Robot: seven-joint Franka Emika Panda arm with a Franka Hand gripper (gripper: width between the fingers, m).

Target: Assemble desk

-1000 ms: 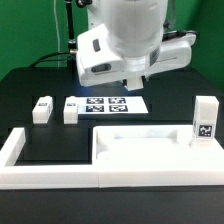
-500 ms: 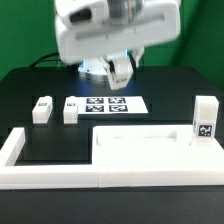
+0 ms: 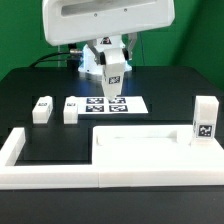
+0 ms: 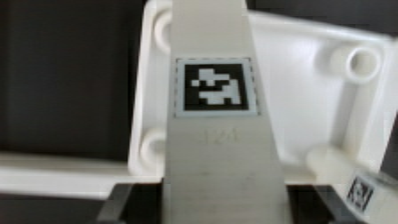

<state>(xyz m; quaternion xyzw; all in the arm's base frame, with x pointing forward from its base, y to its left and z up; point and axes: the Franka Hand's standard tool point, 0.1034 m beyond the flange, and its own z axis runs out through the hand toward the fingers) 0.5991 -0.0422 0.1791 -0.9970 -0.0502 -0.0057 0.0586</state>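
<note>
My gripper [image 3: 112,55] is shut on a white square leg [image 3: 113,78] with a tag on its face, holding it upright in the air above the marker board [image 3: 105,104]. In the wrist view the leg [image 4: 217,110] runs out from between the dark fingers [image 4: 135,200], with the rimmed tabletop [image 4: 329,95] beneath it. The tabletop [image 3: 140,148] lies flat at the front, inside the wall. Two legs [image 3: 42,109] [image 3: 71,109] lie on the exterior view's left. A fourth leg [image 3: 205,120] stands upright at the right.
A long low white U-shaped border wall [image 3: 30,165] runs along the front and up both sides around the tabletop. The table top is black. The arm's large white body fills the upper middle of the exterior view.
The arm has risen and swung toward the exterior view's left. The held leg now hangs in plain view above the marker board. The parts on the table have not moved.
</note>
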